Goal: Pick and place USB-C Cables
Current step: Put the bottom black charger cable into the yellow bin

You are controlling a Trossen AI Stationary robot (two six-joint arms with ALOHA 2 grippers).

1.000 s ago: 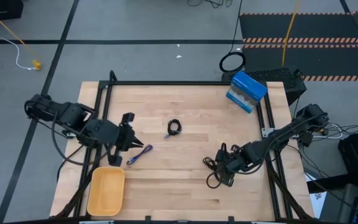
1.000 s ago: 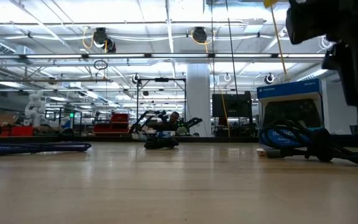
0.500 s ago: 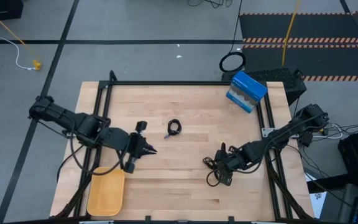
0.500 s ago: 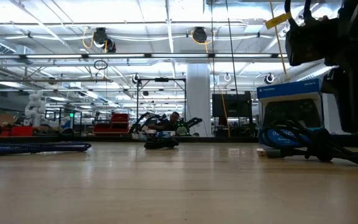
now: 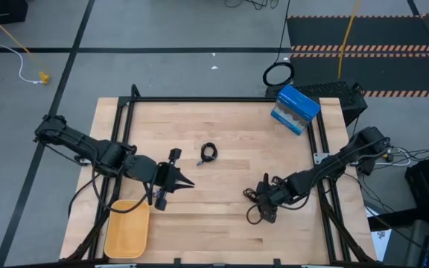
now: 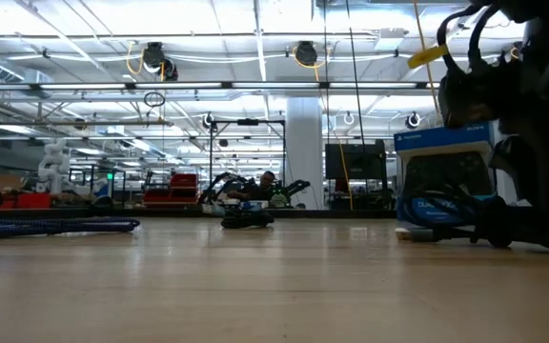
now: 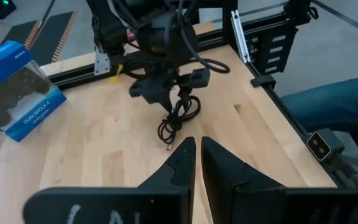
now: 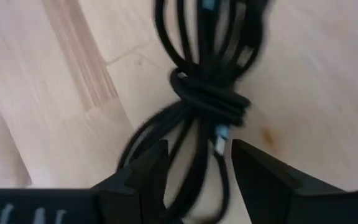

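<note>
My left gripper [image 5: 188, 182] hovers over the table's left-middle with its fingers shut, pointing right; its wrist view shows nothing between the fingers [image 7: 197, 149]. The purple cable [image 6: 55, 226] lies flat on the wood in the low view; my left arm hides it from above. The tight black coil [image 5: 208, 152] lies alone at the table's centre. My right gripper [image 5: 269, 199] is low over the loose black bundle [image 8: 210, 93], open, one finger on each side of the bundle's strands. I cannot tell whether the fingers touch the bundle.
A yellow tray [image 5: 127, 227] sits at the near left corner, beside my left arm. A blue controller box [image 5: 295, 109] stands at the far right corner. A black ring-shaped cable loop [image 5: 278, 74] lies on the floor beyond the table. Black frame rails run along the table's edges.
My left gripper has moved toward the table's right edge, passing over the purple cable, which it now hides in the high view. The purple cable has stayed where it was in the low view. My right arm has come down lower over the loose bundle.
</note>
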